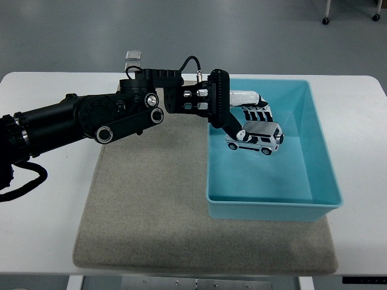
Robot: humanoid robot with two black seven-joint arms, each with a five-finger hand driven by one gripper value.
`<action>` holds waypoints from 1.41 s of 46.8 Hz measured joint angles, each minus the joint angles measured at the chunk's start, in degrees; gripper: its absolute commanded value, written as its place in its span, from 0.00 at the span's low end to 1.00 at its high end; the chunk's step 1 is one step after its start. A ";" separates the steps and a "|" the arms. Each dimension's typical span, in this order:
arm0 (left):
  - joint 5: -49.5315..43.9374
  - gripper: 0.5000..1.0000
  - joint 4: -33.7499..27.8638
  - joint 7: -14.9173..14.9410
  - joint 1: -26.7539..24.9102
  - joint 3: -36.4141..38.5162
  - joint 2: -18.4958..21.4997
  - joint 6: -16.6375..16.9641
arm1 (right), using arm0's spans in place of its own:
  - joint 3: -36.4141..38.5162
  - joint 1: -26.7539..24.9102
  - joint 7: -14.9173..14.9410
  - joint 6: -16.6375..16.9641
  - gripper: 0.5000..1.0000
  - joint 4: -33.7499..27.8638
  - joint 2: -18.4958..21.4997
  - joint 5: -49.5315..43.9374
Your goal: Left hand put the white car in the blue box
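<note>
A: Where is the car (254, 139) right now?

B: Inside the outline of the box (320, 158), in its far left part. It sits tilted, nose toward the left wall, and a small shadow shows on the floor under it. I judge it is low over the floor or just touching; I cannot tell which.

A: So is the task done?

B: Mostly, by my reading. The car is within the walls, so the carrying looks finished. What is left is letting go and lifting the arm clear, so the car rests on the floor by itself.

A: What is the robot hand (245, 118) doing?

B: It is the left one, reaching in over the left wall from the picture's left. Its fingers (257, 114) are curled down behind the car's far side, and the thumb presses near the windscreen. That is a closed grasp on the car, not a loose touch.

A: Any gap between fingers and car?

B: None that I can see. The roof is in plain view in front of them.

A: And around the box?

B: The box stands at the right edge of a grey mat (151, 205), which lies on the white tabletop (42, 211). Nothing else is in the box. The right arm does not show at all.

A: Any risk on release?

B: Perhaps a slight roll, since the car sits tilted, but the walls would hold it.
</note>
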 measured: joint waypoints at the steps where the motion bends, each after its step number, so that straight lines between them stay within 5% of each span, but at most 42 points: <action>1: -0.01 0.56 0.00 0.00 0.00 -0.02 0.00 0.01 | 0.00 0.00 0.00 0.00 0.87 0.00 0.00 0.00; 4: -0.01 0.64 0.00 0.00 0.00 -0.03 -0.01 0.01 | 0.00 0.00 0.00 0.00 0.87 0.00 0.00 0.00; 31: -0.84 0.67 1.00 0.10 -1.68 -1.51 -0.23 0.43 | 0.00 0.00 0.00 -0.01 0.87 0.00 0.00 0.00; 39: -1.15 0.71 5.46 0.11 -3.70 -4.09 0.47 0.72 | 0.00 0.00 0.00 -0.01 0.88 0.00 0.00 0.00; 43: -1.30 0.94 7.55 0.10 -4.52 -5.09 0.83 0.74 | 0.00 0.00 0.00 -0.01 0.87 0.00 0.00 0.00; 66: -11.69 0.99 23.97 0.18 -6.32 -5.34 4.11 7.68 | 0.00 0.00 0.00 -0.02 0.87 0.00 0.00 0.00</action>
